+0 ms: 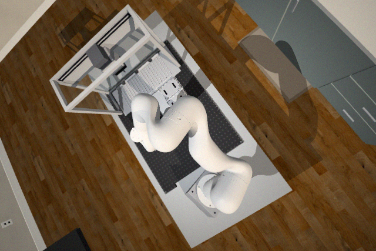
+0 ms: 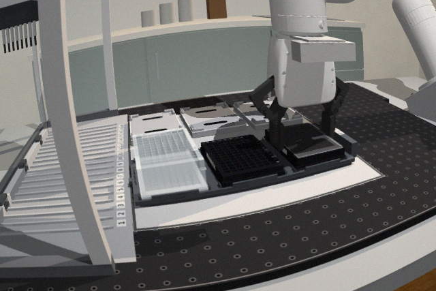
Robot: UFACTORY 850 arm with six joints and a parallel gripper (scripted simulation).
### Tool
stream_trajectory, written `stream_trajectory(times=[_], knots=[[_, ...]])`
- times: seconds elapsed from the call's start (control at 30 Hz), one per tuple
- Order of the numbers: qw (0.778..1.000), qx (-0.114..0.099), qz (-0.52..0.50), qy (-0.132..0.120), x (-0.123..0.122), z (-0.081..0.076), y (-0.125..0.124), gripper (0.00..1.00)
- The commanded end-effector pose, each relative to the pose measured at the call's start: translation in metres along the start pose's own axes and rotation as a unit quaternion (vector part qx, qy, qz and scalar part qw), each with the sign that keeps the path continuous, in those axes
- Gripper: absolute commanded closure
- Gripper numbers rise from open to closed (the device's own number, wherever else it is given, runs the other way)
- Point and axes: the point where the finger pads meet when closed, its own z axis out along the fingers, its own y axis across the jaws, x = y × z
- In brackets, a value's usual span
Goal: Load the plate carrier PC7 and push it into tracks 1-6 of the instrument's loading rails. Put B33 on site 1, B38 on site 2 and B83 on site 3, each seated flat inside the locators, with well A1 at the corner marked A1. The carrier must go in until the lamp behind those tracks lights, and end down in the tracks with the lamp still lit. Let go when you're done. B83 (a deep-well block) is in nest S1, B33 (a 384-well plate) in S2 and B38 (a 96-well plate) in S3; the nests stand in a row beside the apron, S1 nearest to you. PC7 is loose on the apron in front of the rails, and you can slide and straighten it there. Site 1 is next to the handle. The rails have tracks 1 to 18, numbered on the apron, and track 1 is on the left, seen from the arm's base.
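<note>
On PC7 (image 2: 246, 189), the end effector (image 2: 302, 129) clamps B33 (image 2: 311, 146) flat, lengthwise across it.

A dark carrier tray (image 2: 246, 189) is laid on the pale apron with three plates seated on it. A clear ribbed block (image 2: 169, 164) is set nearest the numbered rails, a black gridded plate (image 2: 241, 157) in the middle, and a flat black plate (image 2: 311, 146), gripped at its sides, by the handle end.
</note>
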Motion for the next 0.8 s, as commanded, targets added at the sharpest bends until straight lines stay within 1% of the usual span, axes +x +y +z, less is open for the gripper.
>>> stream_trajectory(times=[0.0,0.33,0.37,0.77], knots=[[1.0,-0.001,0.0,0.0,0.0003,-0.0006,0.0007,1.0],[1.0,-0.001,0.0,0.0,0.0003,-0.0006,0.0007,1.0],[1.0,-0.001,0.0,0.0,0.0002,0.0,0.0007,0.0],[1.0,-0.001,0.0,0.0,0.0003,0.0,0.0008,0.0]])
